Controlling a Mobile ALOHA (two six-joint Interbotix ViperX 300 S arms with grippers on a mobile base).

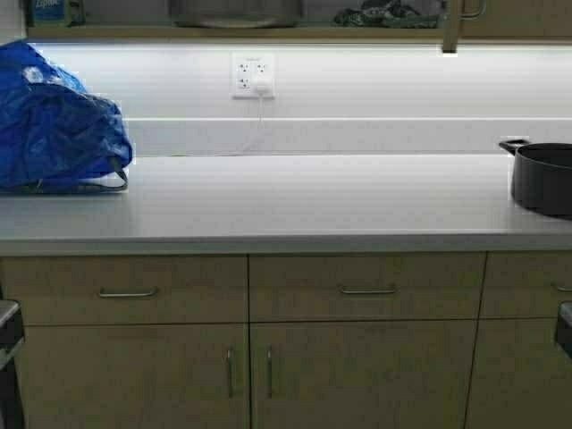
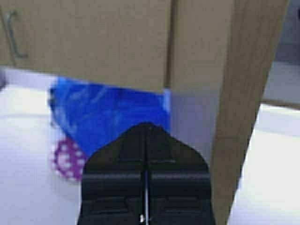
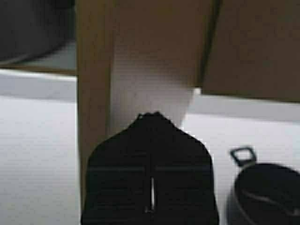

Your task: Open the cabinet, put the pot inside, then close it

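The pot (image 1: 543, 178) sat on the grey countertop (image 1: 295, 201) at the far right, partly cut off by the frame edge, 1 loop handle pointing left. The cabinet (image 1: 451, 25) hung above w/ 2 doors swung out, one's edge showing top right. Left gripper (image 2: 146, 187) was up by that cabinet's open left door, fingers pressed together, holding nothing; a blue bag (image 1: 55, 121) lay below it on the counter's left end. Right gripper (image 3: 151, 187) was also pinched closed & empty, near the right door edge, pot below it. Base cabinets (image 1: 250, 340) w/ drawers ran under the counter.
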